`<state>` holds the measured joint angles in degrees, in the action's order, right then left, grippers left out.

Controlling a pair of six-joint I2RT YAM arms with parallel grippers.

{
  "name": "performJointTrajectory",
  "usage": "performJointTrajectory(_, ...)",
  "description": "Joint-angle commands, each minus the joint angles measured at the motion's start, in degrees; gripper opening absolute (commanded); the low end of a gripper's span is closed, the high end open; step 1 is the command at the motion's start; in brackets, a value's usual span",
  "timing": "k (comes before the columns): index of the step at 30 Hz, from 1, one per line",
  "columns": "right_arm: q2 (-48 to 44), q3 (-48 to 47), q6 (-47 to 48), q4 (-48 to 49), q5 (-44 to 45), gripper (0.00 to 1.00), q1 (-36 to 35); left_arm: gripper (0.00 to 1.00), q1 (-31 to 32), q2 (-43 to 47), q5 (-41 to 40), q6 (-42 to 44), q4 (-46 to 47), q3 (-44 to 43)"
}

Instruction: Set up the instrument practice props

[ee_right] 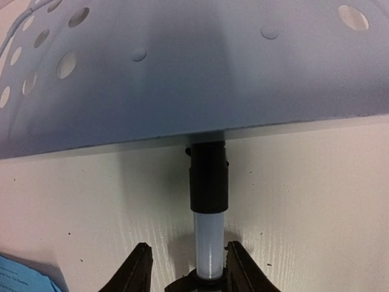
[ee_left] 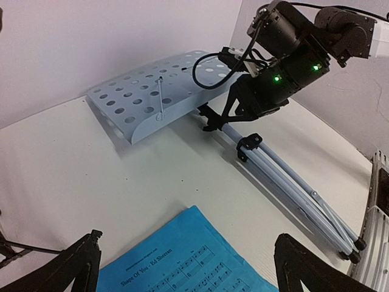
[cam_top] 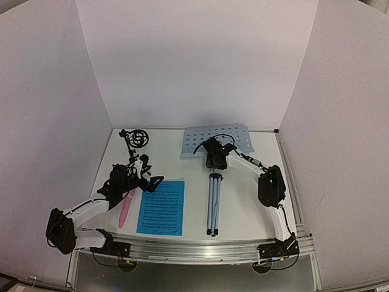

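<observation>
The pale-blue perforated music stand (cam_top: 216,139) lies flat at the back of the table, its folded silver tripod (cam_top: 213,204) pointing toward me. My right gripper (cam_top: 216,160) straddles the pole (ee_right: 208,243) just below the black collar (ee_right: 208,176). Its fingers (ee_right: 137,271) stand either side of the pole, with a gap on the left. My left gripper (ee_left: 191,267) hangs wide open over the top corner of the blue sheet music (cam_top: 161,207). The pink microphone (cam_top: 127,208) lies left of the sheet. The black mic stand with ring mount (cam_top: 137,139) lies at the back left.
White walls close in the table on the left, back and right. An aluminium rail (cam_top: 200,249) runs along the near edge between the arm bases. The right arm's wrist and cable (ee_left: 285,67) hover over the stand's neck.
</observation>
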<state>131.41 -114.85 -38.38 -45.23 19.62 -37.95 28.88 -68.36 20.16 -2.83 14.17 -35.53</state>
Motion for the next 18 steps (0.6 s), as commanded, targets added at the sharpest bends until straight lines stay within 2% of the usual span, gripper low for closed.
performJointTrajectory(1, 0.5, 0.3, -1.5, -0.8, 5.0, 0.40, -0.3, 1.00, 0.1, -0.1, -2.9, 1.6, 4.9, 0.0)
performJointTrajectory(18, 4.8, 5.6, -3.0, 6.6, 5.1, 0.38, -0.3, 1.00, 0.1, -0.3, -3.6, 3.8, 6.1, 1.0)
